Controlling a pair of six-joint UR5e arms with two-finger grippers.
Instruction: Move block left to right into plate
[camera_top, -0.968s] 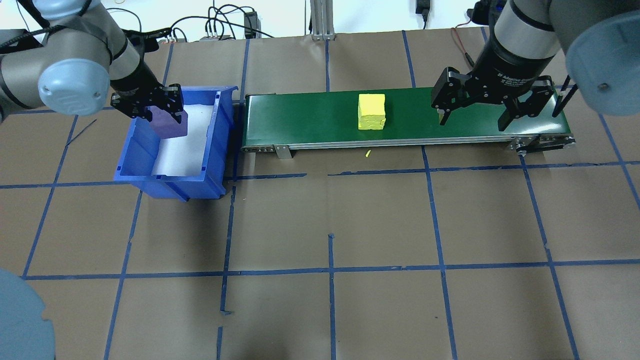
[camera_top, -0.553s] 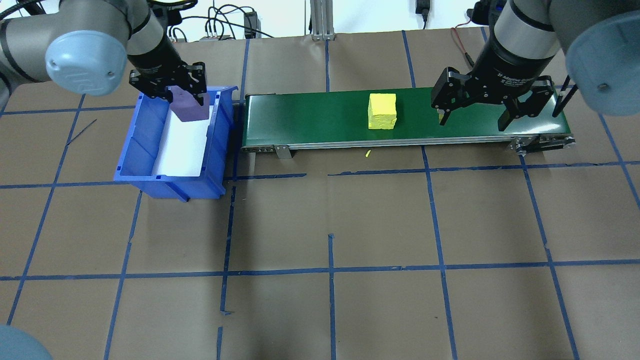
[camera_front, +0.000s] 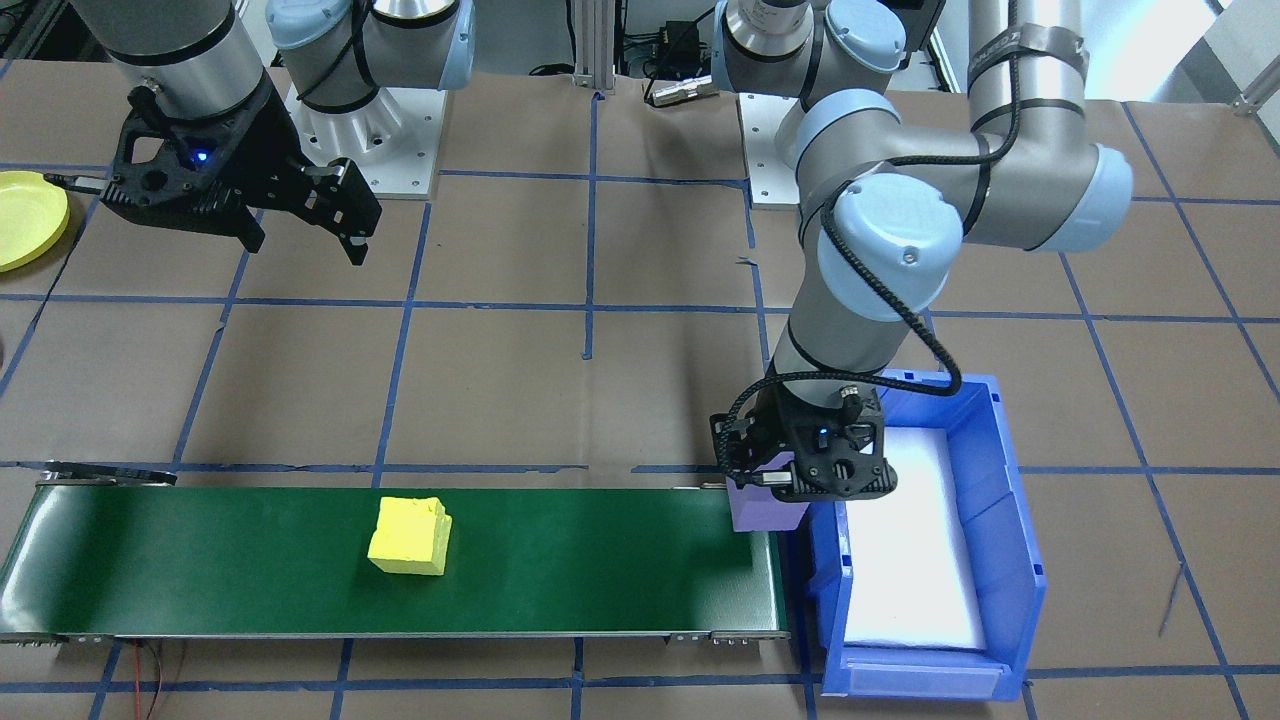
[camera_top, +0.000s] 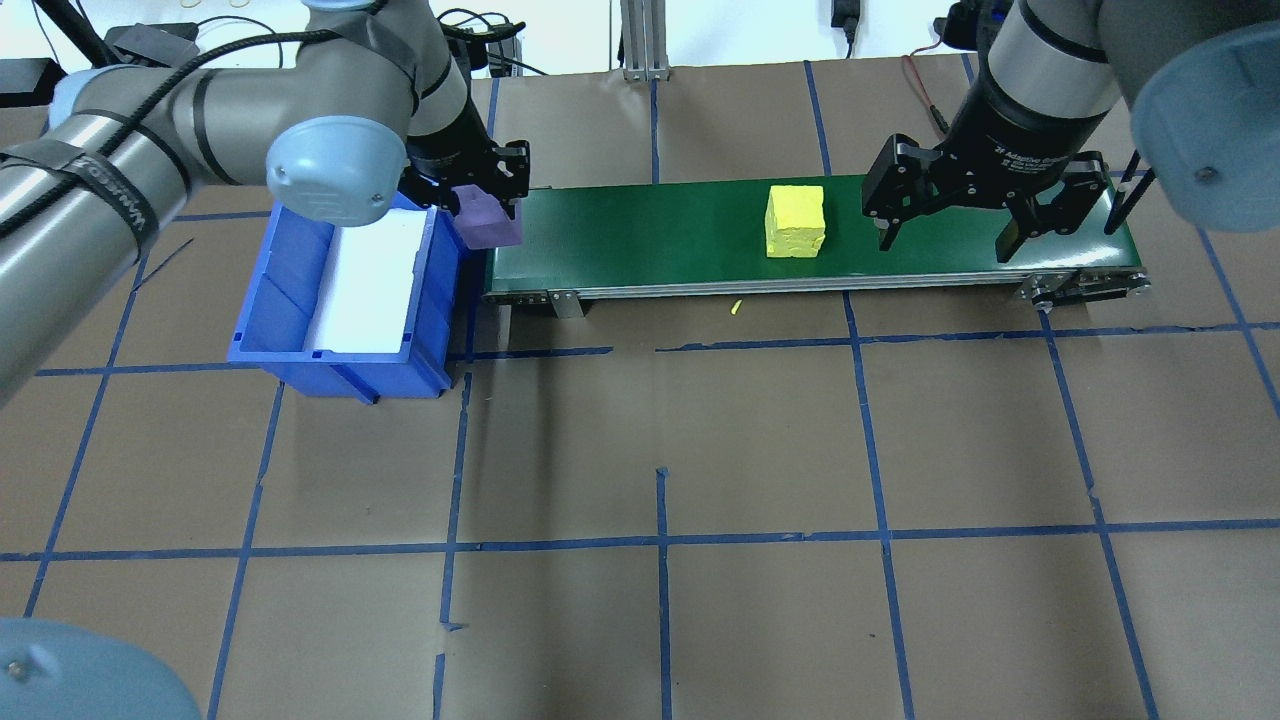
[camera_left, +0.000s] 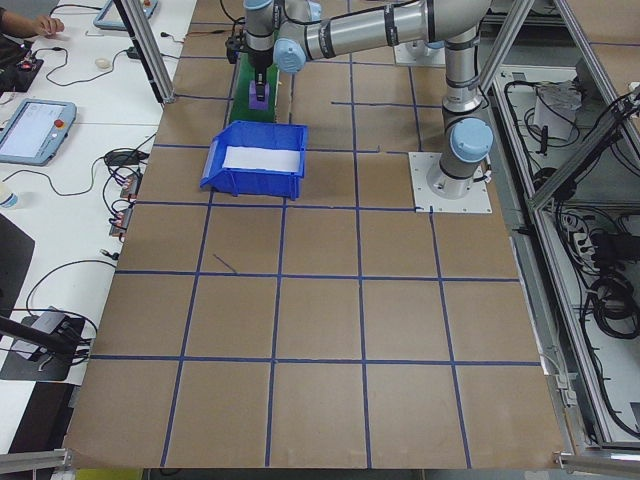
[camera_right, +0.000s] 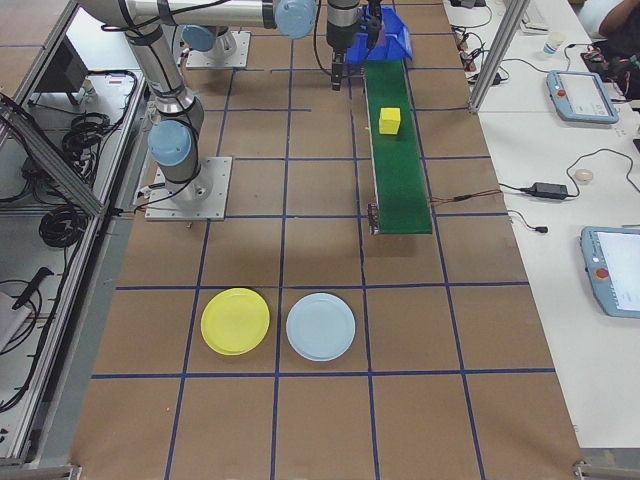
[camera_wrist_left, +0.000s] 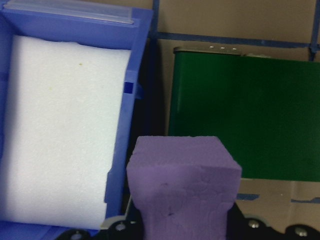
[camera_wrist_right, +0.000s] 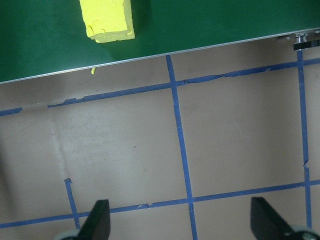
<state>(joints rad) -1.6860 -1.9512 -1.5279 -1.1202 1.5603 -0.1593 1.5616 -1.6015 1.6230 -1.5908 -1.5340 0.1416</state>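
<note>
Brown paper is covering the desk (camera_top: 660, 430). Largest, the green belt (camera_top: 640, 235) is carrying a yellow block (camera_top: 795, 222); the yellow plate (camera_right: 235, 321) is lying well apart. Left hand (camera_top: 478, 195) is gripping the purple block (camera_top: 488, 220), partly hiding it. Right hand (camera_top: 950, 232) is hanging wide.

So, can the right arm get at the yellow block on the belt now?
Probably yes. The right gripper hangs open above the paper beside the green belt, with the yellow block close beside it and nothing between them; the purple block is at the far end.
</note>
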